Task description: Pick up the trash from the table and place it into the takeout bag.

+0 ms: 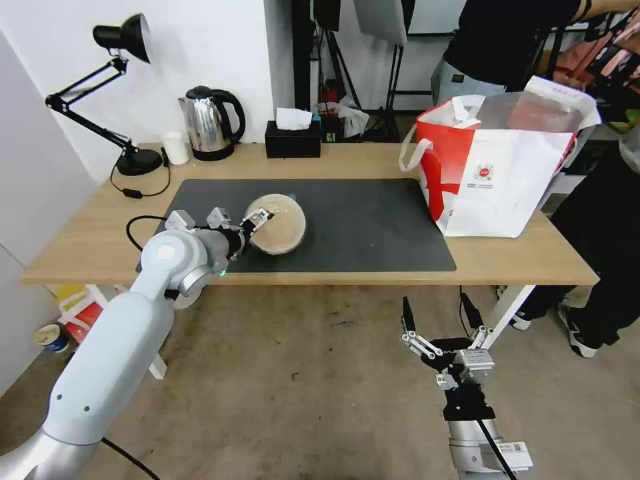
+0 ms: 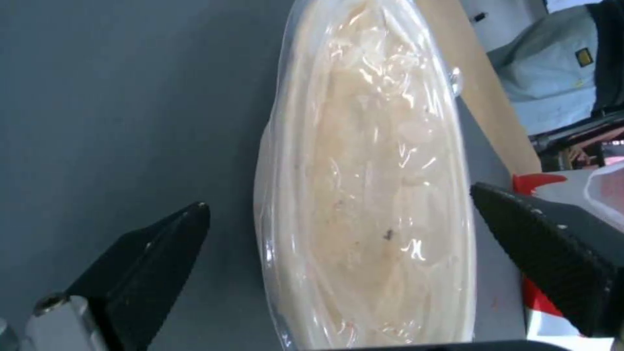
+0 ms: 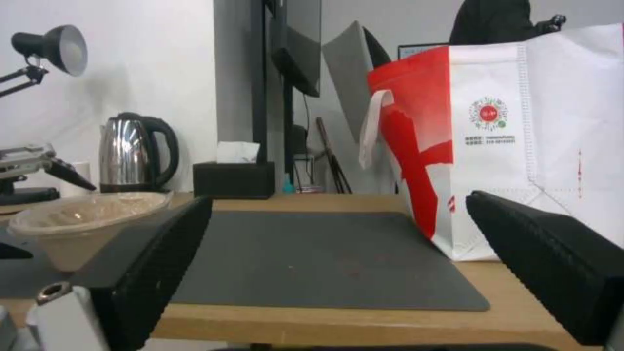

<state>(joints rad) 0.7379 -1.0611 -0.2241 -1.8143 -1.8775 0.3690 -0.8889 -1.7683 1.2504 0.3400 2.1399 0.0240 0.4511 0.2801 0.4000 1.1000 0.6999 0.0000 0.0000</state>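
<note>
1. The left jaws (image 2: 338, 214) stood wide apart, one dark finger (image 2: 156, 253) on each side of the bowl (image 2: 364, 195), with a gap showing only on the left side in the left wrist view. Nothing was gripped yet; they looked lined up for a squeeze across the bowl's width.
2. The bowl (image 1: 277, 223) sat on the grey mat (image 1: 360, 227), tan filling under a clear film lid. The left arm reached in low from the near edge, so the jaws met the bowl at its side, not from above. That seemed sensible, since the flat film would give little to pinch.
3. The mat lay flat across the middle of the worktop (image 1: 87, 247), keeping the bowl steady while the fingers closed in.
4. The bag (image 1: 497, 167) stood upright at the right end of the worktop, its near corner on the mat, mouth gaping and handles flopped outward, ready to take a drop from above. Bowl and bag were well apart.
5. The right jaws (image 1: 441, 320) were also spread wide and empty, parked below the worktop's front edge, pointing up, out of the left arm's way.
6. Further back, a kettle (image 1: 210, 123), a tissue box (image 1: 292, 139) and a desk lamp (image 1: 120, 93) lined the far edge, clear of the work.
</note>
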